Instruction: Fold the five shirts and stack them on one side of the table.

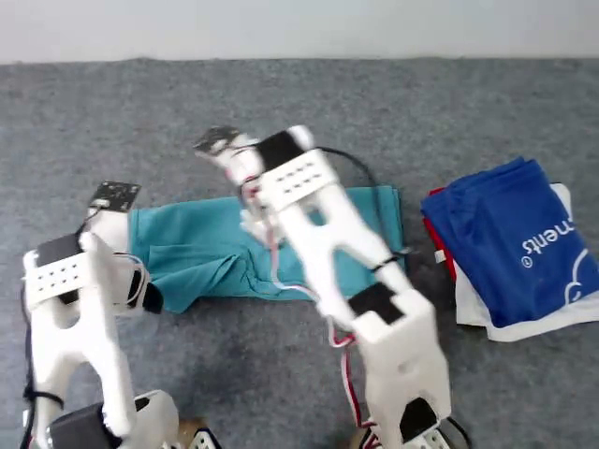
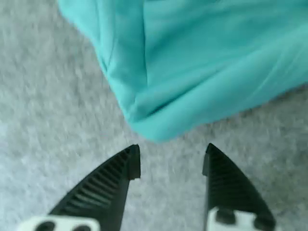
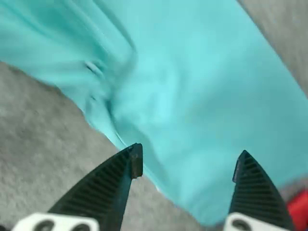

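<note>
The left gripper point(image 2: 173, 161) hangs with its black jaws spread apart over the bare grey table point(image 2: 43, 96). Its tips are just short of a rounded, folded corner of the teal shirt point(image 2: 192, 67) and hold nothing. The right gripper point(image 3: 190, 161) is also spread wide, poised over the same garment. One finger is at the shirt's edge, where cloth meets table, and the other is over the cloth itself. It cannot be told whether the tips touch the fabric.

From above, the teal shirt lies partly folded and rumpled near the middle of the table, stretched sideways. The white left arm point(image 1: 75, 290) stands at the shirt's left end, and the right arm point(image 1: 323, 224) reaches across its middle.

Just beside the shirt's right end, near the table's right side, sits a stack of folded clothes. A blue shirt point(image 1: 505, 234) is on top, a white shirt point(image 1: 552, 323) shows beneath it, and the edge of a red shirt point(image 1: 435, 234) peeks out on the side facing the teal one.
</note>
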